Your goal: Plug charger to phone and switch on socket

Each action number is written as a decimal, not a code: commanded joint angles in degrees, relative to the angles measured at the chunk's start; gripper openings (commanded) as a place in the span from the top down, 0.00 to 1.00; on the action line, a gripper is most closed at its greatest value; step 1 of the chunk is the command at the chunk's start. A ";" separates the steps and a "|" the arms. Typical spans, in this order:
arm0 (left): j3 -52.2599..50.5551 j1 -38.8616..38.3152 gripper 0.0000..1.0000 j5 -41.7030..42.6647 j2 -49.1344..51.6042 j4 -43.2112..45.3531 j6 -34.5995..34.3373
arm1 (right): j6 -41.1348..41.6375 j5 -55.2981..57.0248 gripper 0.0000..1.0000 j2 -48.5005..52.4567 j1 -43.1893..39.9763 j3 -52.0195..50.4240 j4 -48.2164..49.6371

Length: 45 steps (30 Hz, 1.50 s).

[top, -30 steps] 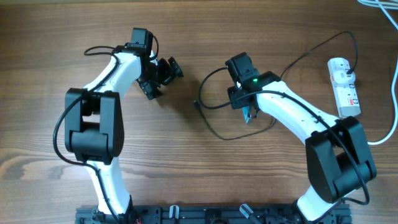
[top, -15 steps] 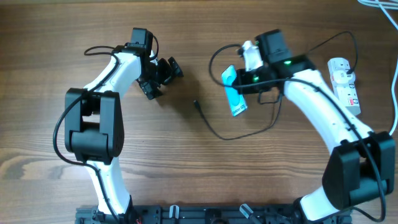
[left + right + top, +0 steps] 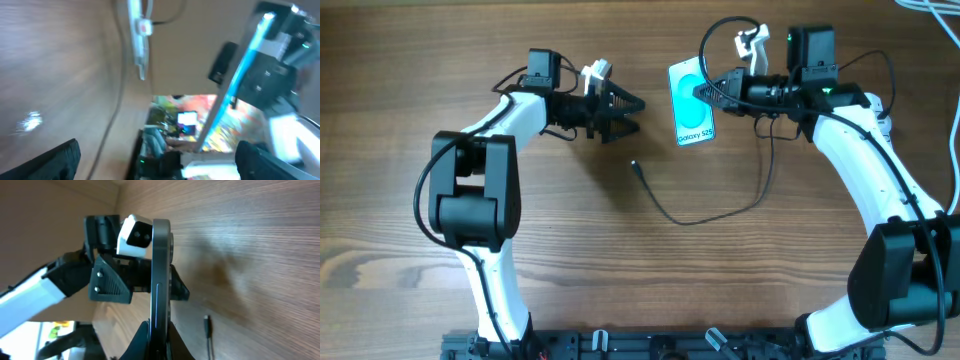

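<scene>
The right end effector [image 3: 708,93] clamps the phone [image 3: 691,104] by its edge, lifted off the worktop [image 3: 400,60] near twelve o'clock, seemingly to expose its port end. The left end effector [image 3: 625,108] hovers at its nine, spread wide. The charger [image 3: 636,168] plug lies at seven.

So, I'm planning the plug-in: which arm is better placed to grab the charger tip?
Left, likely. The left end effector is open, empty and nearer the charger tip; the right end effector is shut on the phone.
</scene>
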 commanded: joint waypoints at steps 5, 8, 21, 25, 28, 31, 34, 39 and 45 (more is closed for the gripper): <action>-0.02 -4.66 0.07 7.45 -1.25 4.68 1.57 | 3.89 -3.74 0.96 -1.05 0.39 1.22 1.81; 0.09 -5.16 0.10 7.45 -5.05 15.63 -9.66 | 5.84 -3.39 0.96 -1.05 0.48 1.22 2.99; 0.09 -10.62 0.20 7.43 -12.44 29.55 -23.06 | 14.93 -9.42 0.96 -1.05 0.48 1.22 11.23; 0.09 -9.68 0.26 7.45 -12.48 32.04 -28.06 | 13.94 -9.99 0.96 -1.05 0.42 1.22 10.93; 0.09 -6.43 0.19 7.45 -12.52 37.03 -29.18 | 12.76 -13.88 0.95 -1.05 -0.24 1.22 10.75; 0.09 -2.14 0.18 7.45 -12.52 37.44 -29.14 | 13.31 -20.55 0.96 -1.05 -1.64 1.22 12.59; 0.09 -0.61 0.18 7.43 -12.52 37.44 -29.16 | 15.89 -21.62 0.96 -1.05 -1.70 1.22 13.68; 0.09 -3.43 0.22 7.10 -12.52 37.44 -29.16 | 23.63 -20.00 0.96 -1.05 1.27 1.22 23.50; 0.09 -5.46 0.47 7.43 -12.52 41.48 -34.86 | 24.50 -8.83 0.95 -1.05 4.72 1.22 24.04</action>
